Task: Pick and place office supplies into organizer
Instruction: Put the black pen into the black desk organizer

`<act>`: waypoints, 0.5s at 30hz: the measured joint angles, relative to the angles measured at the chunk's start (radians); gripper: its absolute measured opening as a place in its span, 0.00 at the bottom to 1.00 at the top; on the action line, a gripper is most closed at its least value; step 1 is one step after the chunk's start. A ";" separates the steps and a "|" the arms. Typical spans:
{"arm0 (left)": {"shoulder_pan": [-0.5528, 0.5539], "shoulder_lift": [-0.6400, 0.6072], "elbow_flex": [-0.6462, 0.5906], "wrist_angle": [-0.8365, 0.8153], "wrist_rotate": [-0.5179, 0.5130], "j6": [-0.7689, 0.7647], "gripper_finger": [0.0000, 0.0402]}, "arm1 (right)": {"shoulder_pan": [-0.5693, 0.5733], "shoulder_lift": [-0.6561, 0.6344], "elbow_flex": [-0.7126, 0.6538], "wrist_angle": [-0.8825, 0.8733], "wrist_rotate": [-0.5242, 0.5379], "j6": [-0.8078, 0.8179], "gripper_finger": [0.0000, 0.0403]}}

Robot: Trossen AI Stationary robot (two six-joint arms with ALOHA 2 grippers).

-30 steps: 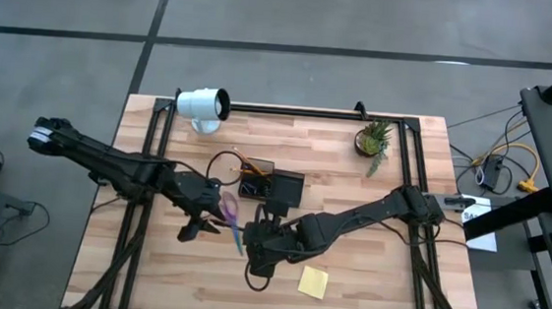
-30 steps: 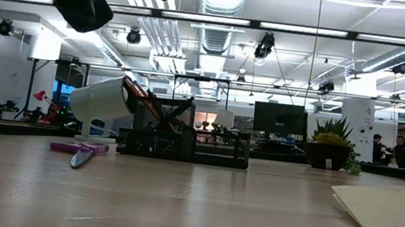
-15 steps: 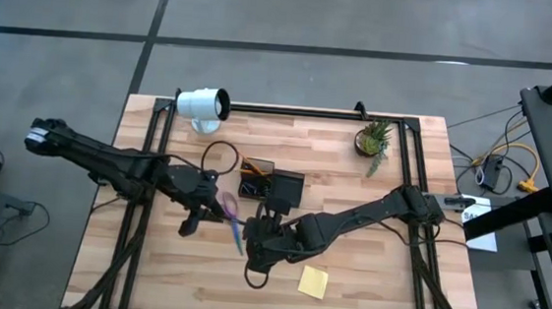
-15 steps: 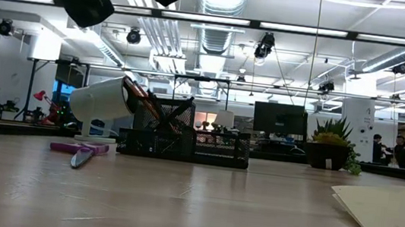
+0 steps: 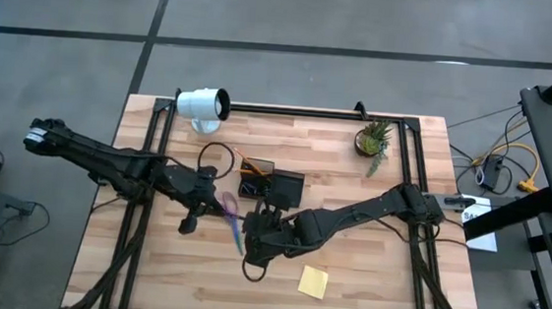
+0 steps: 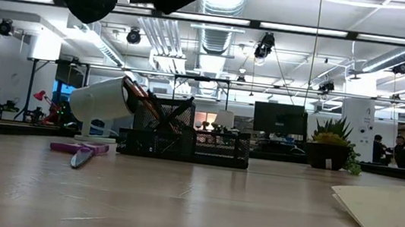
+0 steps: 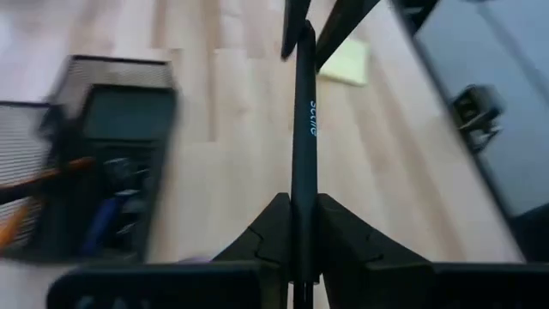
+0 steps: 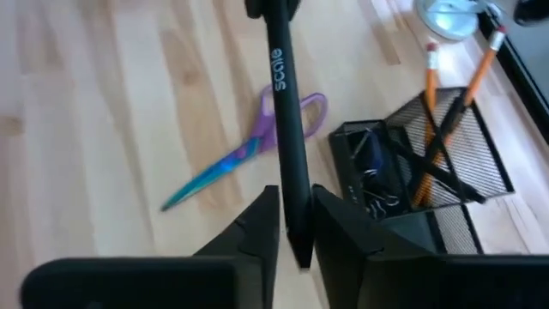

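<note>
A black pen (image 7: 302,120) with pale lettering hangs in the air between my two grippers, above the purple-handled scissors (image 5: 231,217) that lie flat on the table. My left gripper (image 7: 303,206) is shut on one end of the pen. My right gripper (image 8: 296,202) has the pen's other, tapered end between its fingers. The black mesh organizer (image 5: 272,186) stands just beyond them with orange pencils (image 8: 463,86) leaning in its taller section. A yellow sticky-note pad (image 5: 312,282) lies flat near the front. My left gripper pinches the pen's end (image 7: 302,193) between its two fingers, which lie along the pen. The pen runs on roughly level, clear of the table, to the other gripper. My right gripper has the pen's tapered end (image 8: 298,215) between its two fingers, also lying along it, slanting down. The pen points away from it to the left gripper.
A white lamp-like cylinder (image 5: 204,104) lies at the far left and a small potted plant (image 5: 373,139) stands at the far right. A black bar (image 5: 289,109) runs along the far edge. Bare wood lies to the left and front of the scissors.
My left gripper has tipped and turned a little at the pen's end. The right arm and the pen have shifted a little; the things on the table stay where they were.
</note>
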 joint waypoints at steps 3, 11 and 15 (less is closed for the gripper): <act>0.015 -0.009 0.009 -0.058 -0.053 0.021 0.05 | -0.002 0.000 0.000 -0.052 0.006 0.062 0.20; 0.068 0.007 0.162 -0.306 -0.332 0.187 0.05 | 0.011 0.000 0.000 -0.393 -0.010 0.365 0.34; 0.099 0.070 0.279 -0.419 -0.421 0.369 0.05 | 0.030 0.000 -0.003 -0.514 -0.011 0.482 0.38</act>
